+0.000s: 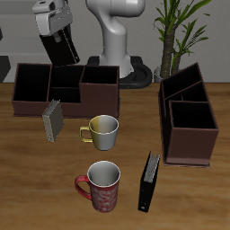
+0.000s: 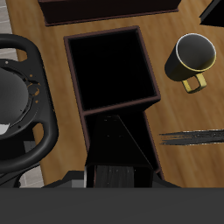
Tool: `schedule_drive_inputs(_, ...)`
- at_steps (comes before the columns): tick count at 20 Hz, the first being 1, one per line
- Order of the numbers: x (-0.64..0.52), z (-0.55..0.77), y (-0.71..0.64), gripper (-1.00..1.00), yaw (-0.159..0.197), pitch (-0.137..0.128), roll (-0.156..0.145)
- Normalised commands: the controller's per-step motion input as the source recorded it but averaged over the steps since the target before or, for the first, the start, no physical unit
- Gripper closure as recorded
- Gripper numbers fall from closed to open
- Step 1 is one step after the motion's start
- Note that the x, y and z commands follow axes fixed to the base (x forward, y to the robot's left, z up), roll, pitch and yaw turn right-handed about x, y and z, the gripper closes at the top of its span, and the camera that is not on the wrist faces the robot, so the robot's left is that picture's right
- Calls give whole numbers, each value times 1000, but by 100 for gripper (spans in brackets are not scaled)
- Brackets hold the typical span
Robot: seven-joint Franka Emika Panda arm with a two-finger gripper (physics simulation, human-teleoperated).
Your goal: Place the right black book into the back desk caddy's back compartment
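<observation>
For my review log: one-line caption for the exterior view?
Gripper holds a black book above the back desk caddy; two mugs on the table.

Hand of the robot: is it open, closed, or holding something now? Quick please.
Hand: closed, holding the right black book over the back desk caddy.

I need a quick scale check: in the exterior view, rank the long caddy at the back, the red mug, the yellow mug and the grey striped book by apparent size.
1. Long caddy.
2. Red mug, though it sits closer to the camera, which may inflate it.
3. Yellow mug, clearly smaller.
4. Grey striped book, seen edge-on.
</observation>
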Motion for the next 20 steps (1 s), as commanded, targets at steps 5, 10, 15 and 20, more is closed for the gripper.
schedule_drive_inputs(5, 44, 1, -89, 100, 27, -4, -21)
schedule_drive_inputs(10, 4, -29, -41, 100, 12, 11, -8)
schedule_drive_inputs(15, 55, -158, 30, 100, 25, 19, 7)
schedule_drive_inputs(20, 93, -129, 85, 100, 10, 3, 6)
